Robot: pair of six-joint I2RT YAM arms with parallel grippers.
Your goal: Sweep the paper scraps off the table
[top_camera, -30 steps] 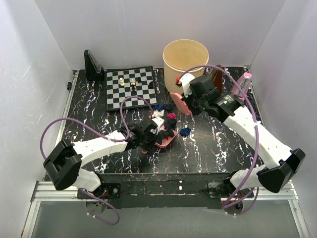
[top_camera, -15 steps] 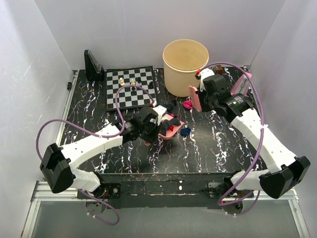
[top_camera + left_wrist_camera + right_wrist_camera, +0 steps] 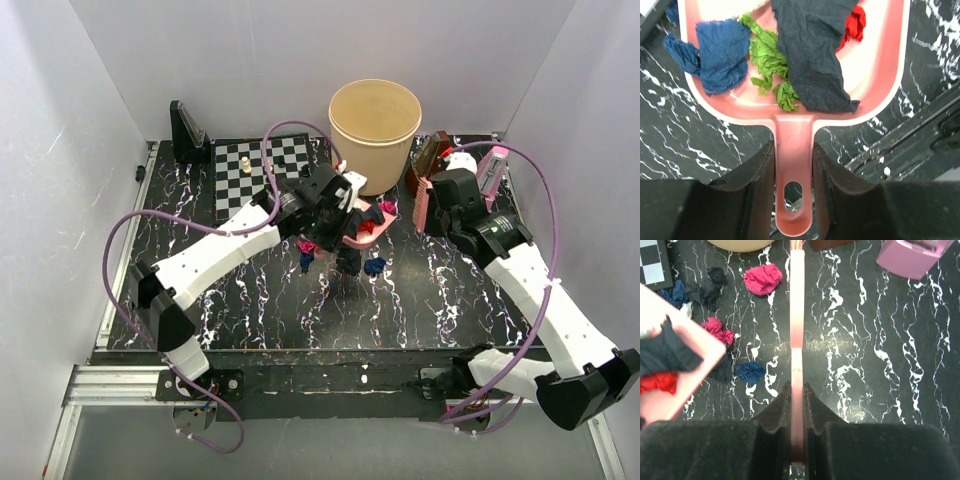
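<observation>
My left gripper [image 3: 793, 167] is shut on the handle of the pink dustpan [image 3: 875, 75], which holds blue [image 3: 720, 50], green, black [image 3: 810, 55] and red paper scraps. In the top view the dustpan [image 3: 366, 229] hangs above the table [image 3: 200, 310] beside the bucket. My right gripper [image 3: 797, 395] is shut on the pink brush [image 3: 797, 300], seen edge-on; in the top view the brush [image 3: 423, 203] is right of the dustpan. Loose scraps lie on the table: magenta [image 3: 762, 279], blue [image 3: 751, 372], another magenta [image 3: 715, 327], black [image 3: 715, 282] and dark blue [image 3: 675, 292].
A tan round bucket [image 3: 375, 120] stands at the back centre. A chessboard [image 3: 262, 170] with a few pieces lies back left, next to a black stand [image 3: 188, 132]. A pink box [image 3: 492, 165] and a brown object [image 3: 425, 160] sit back right.
My left arm has lifted the loaded dustpan and carried it back and right, toward the bucket. My right arm has drawn the brush to the right, away from the scraps.
</observation>
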